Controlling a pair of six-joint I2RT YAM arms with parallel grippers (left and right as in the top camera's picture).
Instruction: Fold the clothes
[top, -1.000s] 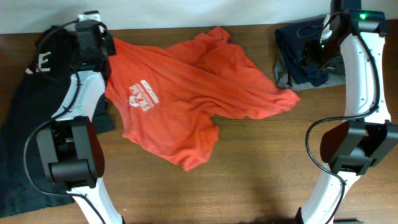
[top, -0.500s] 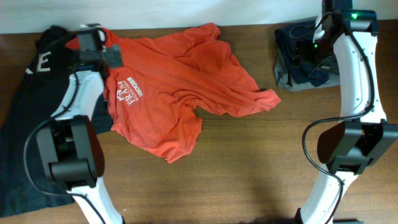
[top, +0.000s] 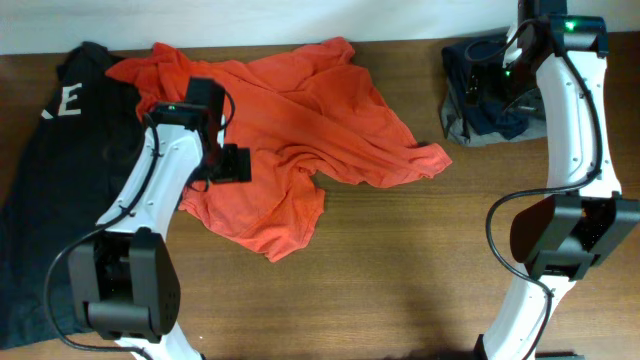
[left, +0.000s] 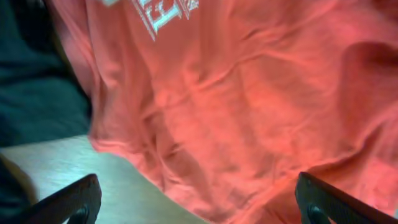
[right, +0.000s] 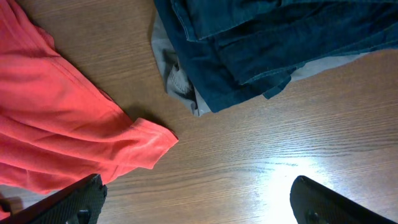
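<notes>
The clothes are one orange-red T-shirt (top: 300, 130), lying crumpled across the back middle of the wooden table (top: 420, 280). My left gripper (top: 230, 165) hovers open over its left front part. In the left wrist view, rumpled shirt cloth (left: 249, 106) with white lettering (left: 165, 9) fills the frame, and nothing is between the left gripper (left: 199, 208) fingers. My right gripper (top: 500, 85) is at the back right, open and empty. The right wrist view has the shirt's sleeve end (right: 68, 130) lying flat at the left, apart from the right gripper (right: 199, 205).
A black garment (top: 40, 180) with white lettering covers the table's left side, partly under the shirt. A pile of dark blue jeans (top: 490, 90) on a grey cloth (right: 177, 81) sits at the back right, just beyond the right gripper.
The left gripper let go of the shirt's back left edge and swung forward and right over the shirt. The shirt slid left and settled. The right gripper opened wider.
</notes>
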